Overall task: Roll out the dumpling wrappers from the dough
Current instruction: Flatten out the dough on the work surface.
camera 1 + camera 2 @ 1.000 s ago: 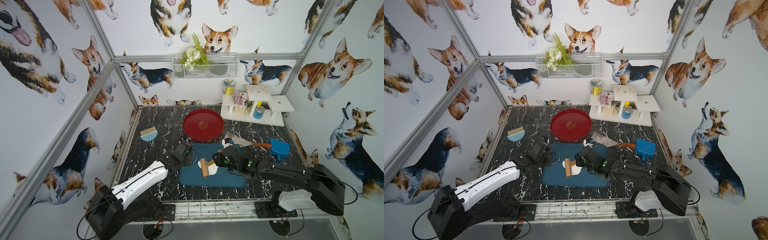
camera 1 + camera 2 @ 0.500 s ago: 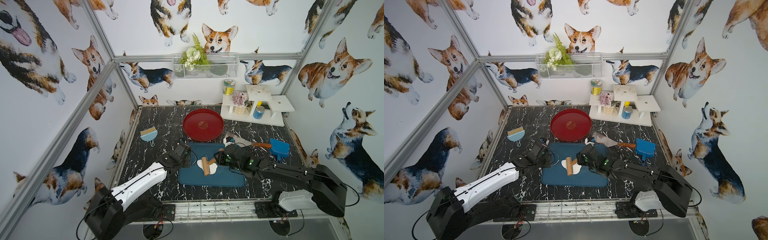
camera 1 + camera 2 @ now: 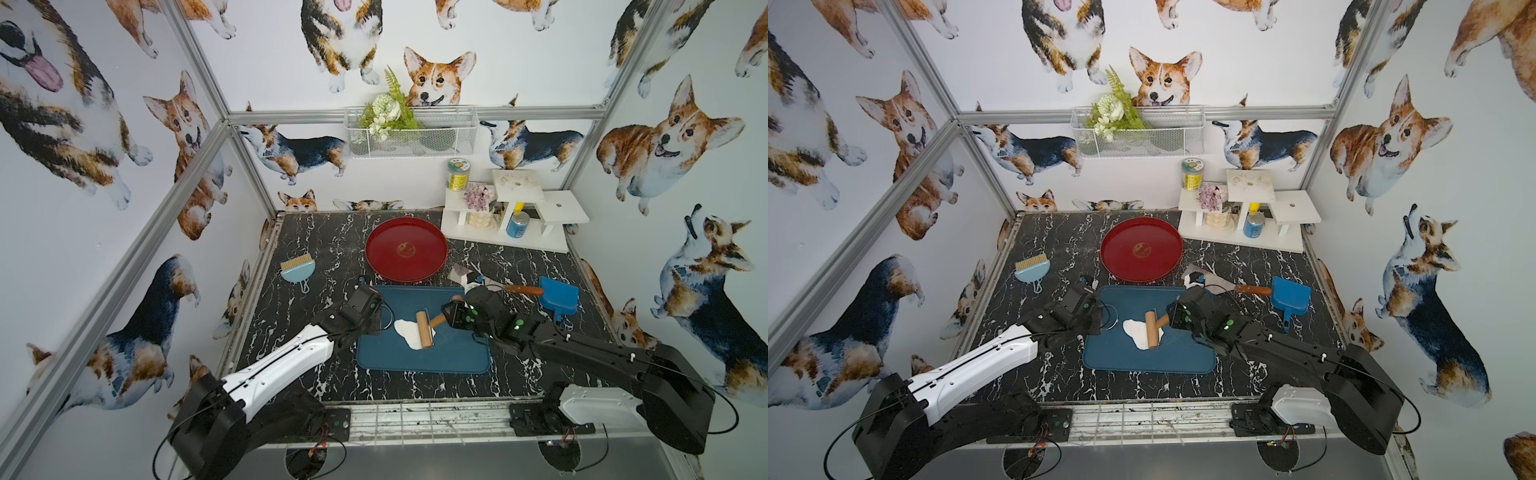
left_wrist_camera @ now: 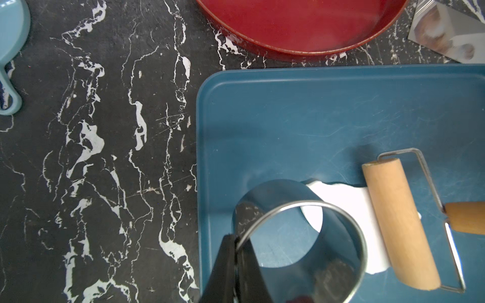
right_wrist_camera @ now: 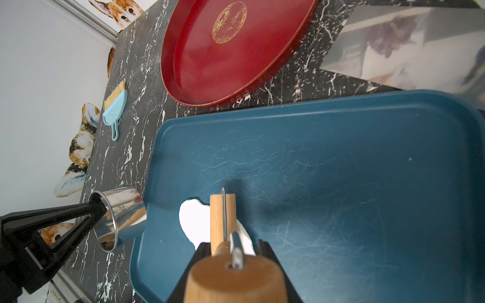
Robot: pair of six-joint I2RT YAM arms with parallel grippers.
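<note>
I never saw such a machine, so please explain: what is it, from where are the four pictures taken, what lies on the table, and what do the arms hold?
It is a robot with two arms, each ending in a gripper, at a black marble table. Two pictures look down on the whole scene, nearly alike; the other two come from a camera on each wrist. On the table lie a blue tray, a red plate, a small brush, a blue dustpan and a scraper. Flattened white dough lies on the tray. The right gripper is shut on the handle of a wooden roller, whose drum rests on the dough. The left gripper pinches the rim of a metal ring cutter at the tray's edge.
</note>
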